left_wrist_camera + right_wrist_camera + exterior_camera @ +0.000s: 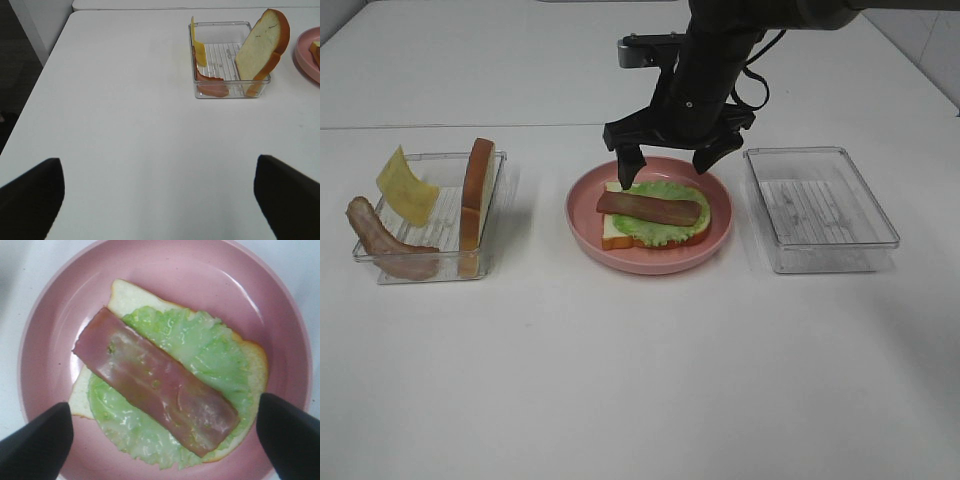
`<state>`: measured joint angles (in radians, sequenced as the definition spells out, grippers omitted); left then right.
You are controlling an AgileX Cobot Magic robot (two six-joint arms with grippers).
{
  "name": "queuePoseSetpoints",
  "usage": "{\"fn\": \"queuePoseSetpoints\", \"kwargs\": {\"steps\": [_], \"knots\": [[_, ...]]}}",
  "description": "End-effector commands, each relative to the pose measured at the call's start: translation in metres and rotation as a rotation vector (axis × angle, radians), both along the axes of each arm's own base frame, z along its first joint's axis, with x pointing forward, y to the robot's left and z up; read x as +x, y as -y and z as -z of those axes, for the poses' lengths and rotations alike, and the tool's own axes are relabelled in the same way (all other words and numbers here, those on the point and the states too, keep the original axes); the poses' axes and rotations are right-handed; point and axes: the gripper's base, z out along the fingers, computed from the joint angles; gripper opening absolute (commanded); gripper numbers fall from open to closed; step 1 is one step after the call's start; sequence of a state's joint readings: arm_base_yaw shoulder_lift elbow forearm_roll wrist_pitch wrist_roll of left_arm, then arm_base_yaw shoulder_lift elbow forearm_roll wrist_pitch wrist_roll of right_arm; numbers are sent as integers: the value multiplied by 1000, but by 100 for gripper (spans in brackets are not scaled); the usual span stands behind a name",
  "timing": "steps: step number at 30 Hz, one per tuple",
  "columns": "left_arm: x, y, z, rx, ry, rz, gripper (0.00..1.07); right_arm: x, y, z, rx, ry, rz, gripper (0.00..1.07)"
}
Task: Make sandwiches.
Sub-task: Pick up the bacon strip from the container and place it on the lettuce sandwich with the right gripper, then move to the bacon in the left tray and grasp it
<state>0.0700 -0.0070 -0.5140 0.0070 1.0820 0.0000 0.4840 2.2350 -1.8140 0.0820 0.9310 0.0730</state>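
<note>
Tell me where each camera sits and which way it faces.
Exterior high: mounted high, looking down on the table; shows the right arm and right gripper above the pink plate.
Left wrist: on the left arm, looking across at the ingredient tray; the open left gripper frames the view.
Right wrist: straight down onto the open sandwich; fingertips at the edges.
Shared: exterior and left wrist both show that tray.
</note>
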Motion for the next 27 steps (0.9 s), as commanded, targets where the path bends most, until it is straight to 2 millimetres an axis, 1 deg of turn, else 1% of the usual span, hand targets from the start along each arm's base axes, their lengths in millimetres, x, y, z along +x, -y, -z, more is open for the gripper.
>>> {"fn": "queuePoseSetpoints", "kwargs": {"steps": [1, 2, 3, 5, 6, 7, 8, 9, 10, 11, 13, 14, 15, 16, 18, 19, 20, 21, 22, 23, 24, 26, 27], "knots": [[-3, 0, -1, 3, 25, -5, 98, 1, 4, -8, -25, 23, 4, 99], [-3, 0, -1, 3, 25, -5, 98, 0, 5, -13, -35, 32, 1, 99], [-3, 0, -1, 3, 25, -5, 98, 0, 5, -13, -35, 32, 1, 99], [-3, 0, -1, 3, 25, -5, 98, -3, 8, -22, -50, 32, 1, 99], [-3, 0, -1, 3, 25, -5, 98, -3, 8, -22, -50, 32, 1, 99], [-3, 0, -1, 3, 25, -5, 98, -5, 11, -30, -57, 37, 9, 99], [-3, 0, -1, 3, 25, -5, 98, -5, 11, -30, -57, 37, 9, 99], [-3, 0, -1, 3, 25, -5, 98, -3, 21, -40, -59, 46, 34, 99], [-3, 0, -1, 3, 25, -5, 98, -3, 26, -46, -53, 49, 46, 99], [-3, 0, -1, 3, 25, -5, 98, -3, 26, -46, -53, 49, 46, 99], [-3, 0, -1, 3, 25, -5, 98, 6, 64, -66, -39, 51, 135, 99], [-3, 0, -1, 3, 25, -5, 98, 6, 64, -66, -39, 51, 135, 99], [-3, 0, -1, 3, 25, -5, 98, 8, 78, -70, -41, 47, 165, 99], [-3, 0, -1, 3, 25, -5, 98, 8, 78, -70, -41, 47, 165, 99], [-3, 0, -1, 3, 25, -5, 98, 18, 132, -73, -63, 12, 276, 99], [-3, 0, -1, 3, 25, -5, 98, 18, 132, -73, -63, 12, 276, 99], [-3, 0, -1, 3, 25, -5, 98, 19, 146, -73, -69, -6, 304, 99], [-3, 0, -1, 3, 25, -5, 98, 19, 146, -73, -69, -6, 304, 99], [-3, 0, -1, 3, 25, -5, 98, 18, 166, -71, -82, -46, 342, 98], [-3, 0, -1, 3, 25, -5, 98, 17, 180, -71, -103, -80, 350, 98], [-3, 0, -1, 3, 25, -5, 98, 17, 180, -71, -103, -80, 350, 98], [-3, 0, -1, 3, 25, -5, 98, 11, 190, -72, -116, -121, 358, 97], [-3, 0, -1, 3, 25, -5, 98, 11, 190, -72, -116, -121, 358, 97]]}}
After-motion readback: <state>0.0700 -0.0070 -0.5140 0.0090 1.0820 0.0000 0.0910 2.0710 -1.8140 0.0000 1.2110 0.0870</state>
